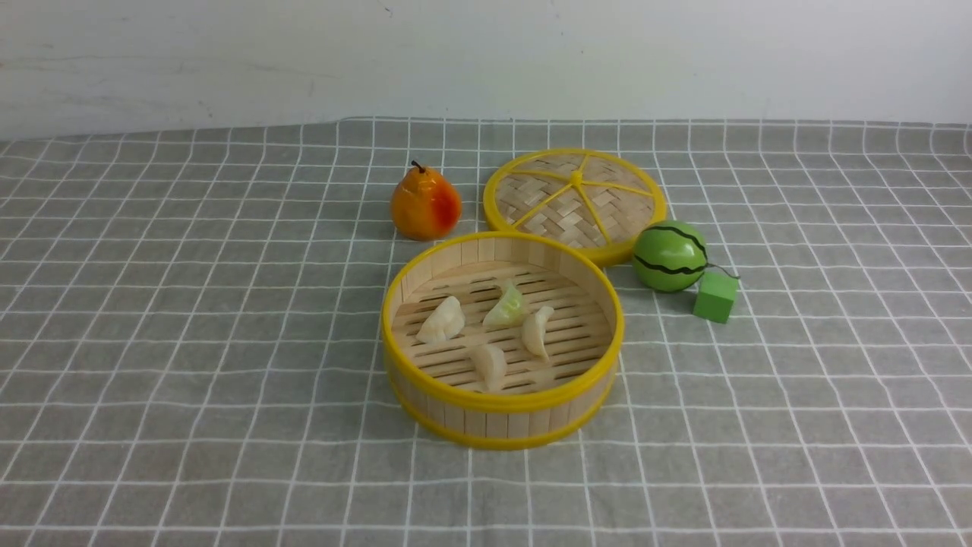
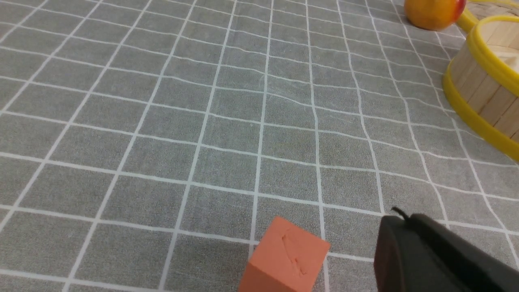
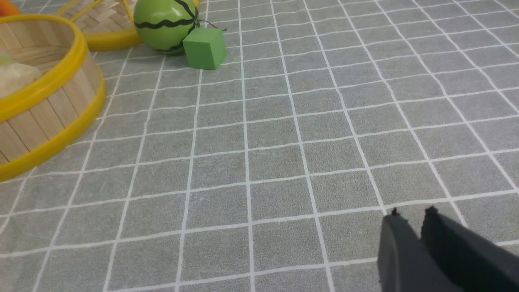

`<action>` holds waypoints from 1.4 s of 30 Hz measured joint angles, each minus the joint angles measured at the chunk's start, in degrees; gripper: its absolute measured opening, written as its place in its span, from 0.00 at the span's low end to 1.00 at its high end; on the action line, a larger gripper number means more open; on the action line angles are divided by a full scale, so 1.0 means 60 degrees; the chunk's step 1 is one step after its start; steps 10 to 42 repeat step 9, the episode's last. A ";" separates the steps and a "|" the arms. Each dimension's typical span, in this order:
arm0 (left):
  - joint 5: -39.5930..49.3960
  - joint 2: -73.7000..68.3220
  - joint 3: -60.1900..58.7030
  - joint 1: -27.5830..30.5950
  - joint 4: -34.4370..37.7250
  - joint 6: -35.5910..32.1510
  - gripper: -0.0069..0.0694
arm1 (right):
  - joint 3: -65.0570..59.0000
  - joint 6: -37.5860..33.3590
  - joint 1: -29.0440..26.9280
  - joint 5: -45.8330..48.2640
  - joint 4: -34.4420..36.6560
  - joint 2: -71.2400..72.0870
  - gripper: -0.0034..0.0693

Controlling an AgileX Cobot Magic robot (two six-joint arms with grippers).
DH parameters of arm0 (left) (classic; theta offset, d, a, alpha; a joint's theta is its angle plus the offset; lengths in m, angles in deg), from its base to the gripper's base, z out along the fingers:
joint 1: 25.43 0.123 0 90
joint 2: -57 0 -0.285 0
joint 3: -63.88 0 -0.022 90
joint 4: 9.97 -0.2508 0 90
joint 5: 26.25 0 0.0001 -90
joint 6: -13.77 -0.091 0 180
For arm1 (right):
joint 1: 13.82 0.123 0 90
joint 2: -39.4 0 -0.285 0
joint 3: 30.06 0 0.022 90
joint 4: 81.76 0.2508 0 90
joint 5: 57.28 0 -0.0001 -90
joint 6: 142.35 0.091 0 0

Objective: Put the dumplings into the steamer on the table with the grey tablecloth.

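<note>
- Left end effector (image 2: 399,217), a black two-fingered tool seen only in its own wrist view, has its fingers pressed together with nothing between them; it hangs over bare cloth.
- Right end effector (image 3: 412,214), also black, shows a narrow slit between its fingertips and holds nothing; it is over bare cloth well apart from the basket.
- Neither arm appears in the front view.
- Round bamboo steamer with yellow rims (image 1: 501,414) sits mid-tabletop on the grey tablecloth with thin white grid lines (image 1: 190,342).
- All four small crescent dumplings lie on its slatted floor: one cream-white dumpling to the left (image 1: 442,320), one pale green dumpling toward the back (image 1: 506,306), one cream-white dumpling just right of it (image 1: 538,331), one cream-white dumpling nearest the front (image 1: 490,365).
- Flat woven bamboo lid with yellow rim (image 1: 575,201) lies behind the steamer, its edge touching or nearly touching it.
- Orange-and-red toy pear (image 1: 425,203) stands just left of the lid.
- Striped green toy watermelon (image 1: 670,256) rests beside the lid's right edge, with a small green cube (image 1: 715,297) next to it.
- Orange-red cube (image 2: 290,257) lies on the cloth near the left end effector.
</note>
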 joint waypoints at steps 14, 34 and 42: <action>0.0000 0.0000 0.0000 0.0000 0.0000 0.0000 0.07 | 0.0000 0.0000 0.0000 0.0000 0.0000 0.0000 0.18; 0.0000 0.0000 0.0000 0.0000 0.0000 0.0000 0.07 | 0.0000 0.0000 0.0000 0.0000 0.0000 0.0000 0.18; 0.0000 0.0000 0.0000 0.0000 0.0000 0.0000 0.07 | 0.0000 0.0000 0.0000 0.0000 0.0000 0.0000 0.18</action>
